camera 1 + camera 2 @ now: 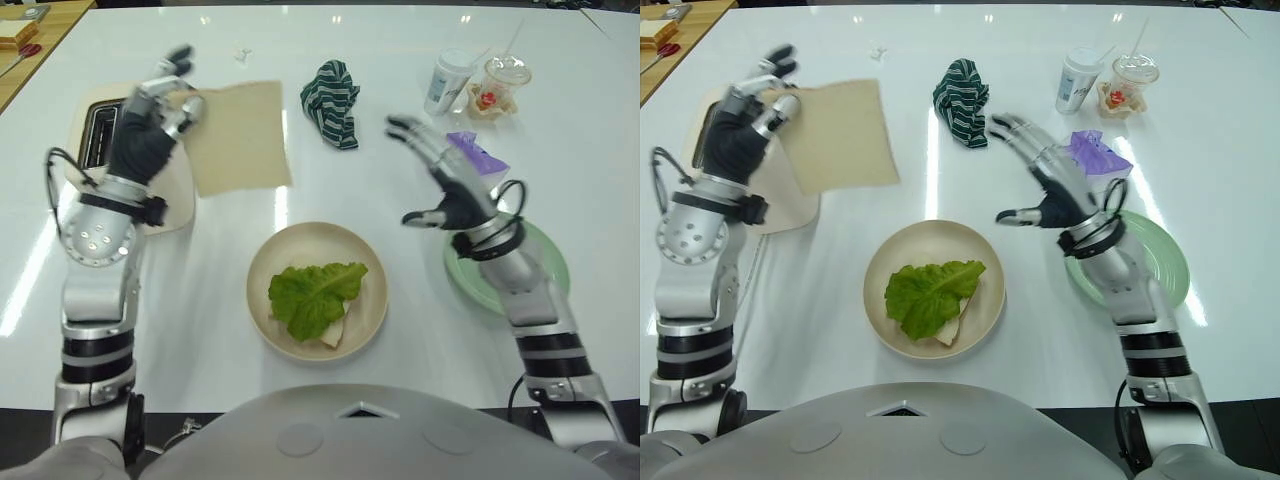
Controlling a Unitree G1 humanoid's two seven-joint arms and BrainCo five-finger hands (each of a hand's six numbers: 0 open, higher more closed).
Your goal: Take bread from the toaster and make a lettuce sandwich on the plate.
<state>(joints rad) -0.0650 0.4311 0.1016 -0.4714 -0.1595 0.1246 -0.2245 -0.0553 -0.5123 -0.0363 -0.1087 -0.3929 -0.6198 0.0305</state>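
A cream plate [372, 297] sits at the centre front and holds a slice of bread [333, 331] with a green lettuce leaf [312, 295] lying on top. A cream toaster [172, 200] stands at the left. My left hand [152, 125] is raised above the toaster, mostly open, with a second slice of bread [240, 135] that hangs flat to its right. My right hand [440, 180] hovers open to the right of the plate, fingers spread, holding nothing.
A pale green plate [545, 265] lies under my right forearm. A purple wrapper [478, 153], a white cup [447, 82] and a clear lidded cup [503, 85] stand at the back right. A striped green cloth [332, 100] lies at the back centre.
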